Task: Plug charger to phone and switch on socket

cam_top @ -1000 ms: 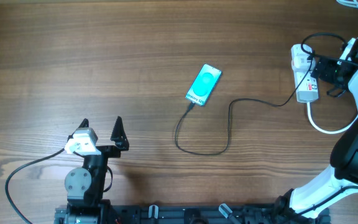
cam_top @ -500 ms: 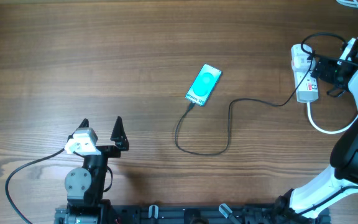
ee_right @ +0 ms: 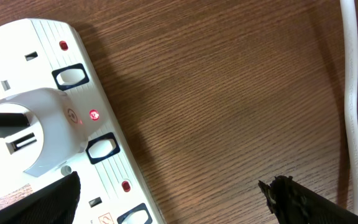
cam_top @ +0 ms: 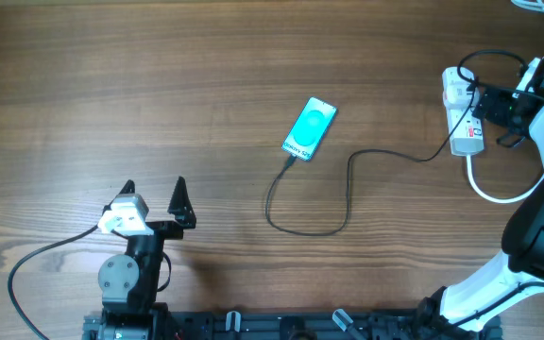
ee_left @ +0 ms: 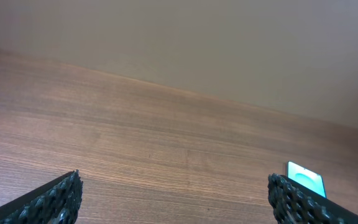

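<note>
The phone (cam_top: 309,128) lies face up at mid-table, turquoise screen showing; its far end also shows in the left wrist view, phone (ee_left: 306,177). The charger (cam_top: 348,194), a thin black cable, runs from the phone's near short edge, loops toward me and crosses right to the socket (cam_top: 463,113). The cable tip touches the phone's edge. In the right wrist view a white plug (ee_right: 23,130) sits in the socket (ee_right: 104,168), and a red light (ee_right: 94,114) glows beside it. My right gripper (cam_top: 481,106) hovers open over the socket's right side. My left gripper (cam_top: 154,189) stands open near the front left, far from the phone.
The socket's thick white cord (cam_top: 484,189) curves down past the right arm and shows along the right edge as the cord (ee_right: 352,106). A black robot cable (cam_top: 36,260) trails from the left arm. Bare wood spans the table's left and middle.
</note>
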Controlling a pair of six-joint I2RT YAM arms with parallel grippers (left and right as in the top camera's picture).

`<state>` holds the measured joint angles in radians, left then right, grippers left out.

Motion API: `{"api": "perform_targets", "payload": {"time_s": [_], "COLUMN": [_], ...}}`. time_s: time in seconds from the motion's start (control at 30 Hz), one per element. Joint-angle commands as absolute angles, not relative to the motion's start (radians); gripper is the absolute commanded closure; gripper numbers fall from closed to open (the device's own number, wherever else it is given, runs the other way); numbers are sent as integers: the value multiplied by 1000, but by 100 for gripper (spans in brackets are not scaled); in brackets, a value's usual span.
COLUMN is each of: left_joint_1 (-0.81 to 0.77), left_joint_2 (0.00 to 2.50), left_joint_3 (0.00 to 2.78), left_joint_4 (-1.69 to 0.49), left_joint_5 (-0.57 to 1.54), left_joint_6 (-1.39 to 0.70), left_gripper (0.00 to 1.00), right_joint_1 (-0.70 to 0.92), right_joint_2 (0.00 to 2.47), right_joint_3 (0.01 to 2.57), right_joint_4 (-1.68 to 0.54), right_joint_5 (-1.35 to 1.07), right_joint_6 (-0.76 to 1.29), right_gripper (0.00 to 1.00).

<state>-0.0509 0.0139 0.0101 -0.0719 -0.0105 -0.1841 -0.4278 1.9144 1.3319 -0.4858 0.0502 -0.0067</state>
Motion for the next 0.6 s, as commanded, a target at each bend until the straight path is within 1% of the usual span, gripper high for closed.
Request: {"api": "perform_targets", "payload": {"time_s": [0.0,0.23,0.57], "left_joint_1": [-52,-52,-52], "left_joint_2": [3,3,3], "left_joint_3": [6,6,6], "left_joint_4": [-73,-73,-73], "left_joint_5": [-16,-16,-16], "left_joint_6": [-164,-164,-164], "left_gripper": [0,0,0], "right_joint_1": [-426,-426,-426], "right_joint_2": [1892,1860,1605], "right_joint_3": [1325,1325,1325], "right_joint_4": [-483,-484,-483], "right_joint_5": [63,63,64], "right_joint_6": [-23,-23,-24], "right_gripper": [0,0,0]}}
